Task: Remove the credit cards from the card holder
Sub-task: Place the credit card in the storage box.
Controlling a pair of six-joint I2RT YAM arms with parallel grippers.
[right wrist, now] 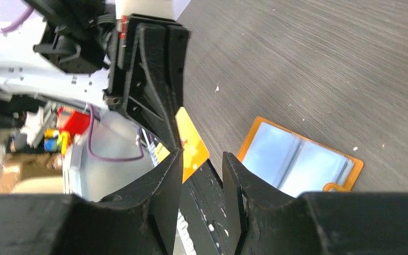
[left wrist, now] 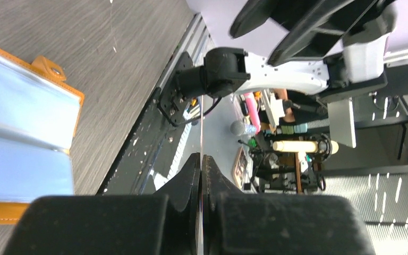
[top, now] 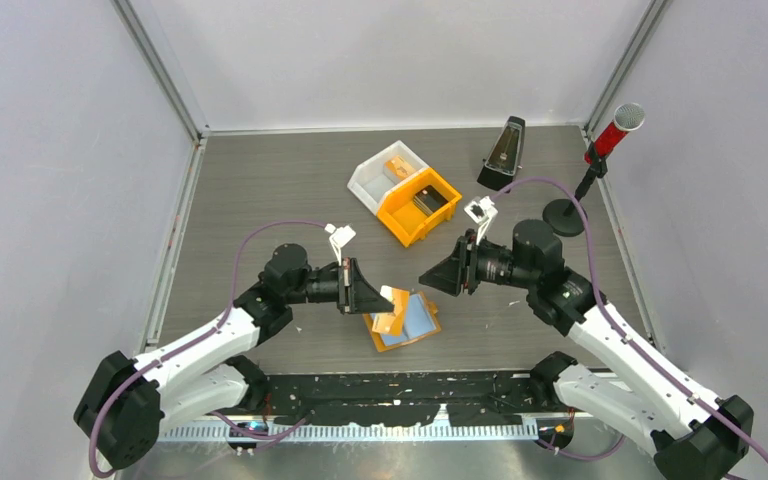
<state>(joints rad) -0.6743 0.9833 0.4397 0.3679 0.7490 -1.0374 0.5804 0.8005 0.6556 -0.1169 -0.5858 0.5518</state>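
Observation:
The card holder (top: 418, 322) lies open on the table near the front edge, orange with pale blue sleeves; it also shows in the left wrist view (left wrist: 21, 133) and the right wrist view (right wrist: 297, 159). My left gripper (top: 375, 293) is shut on a yellow-orange credit card (top: 391, 318) and holds it well above the holder's left side. The card shows edge-on in the left wrist view (left wrist: 202, 122) and flat in the right wrist view (right wrist: 191, 143). My right gripper (top: 430, 277) is open and empty, facing the card from the right, with the card near its left finger (right wrist: 164, 180).
An orange bin (top: 405, 218) with a dark flat item inside and a white bin (top: 368, 180) stand behind the holder. A black wedge-shaped object (top: 502, 152) and a red microphone on a stand (top: 615, 130) are at the back right.

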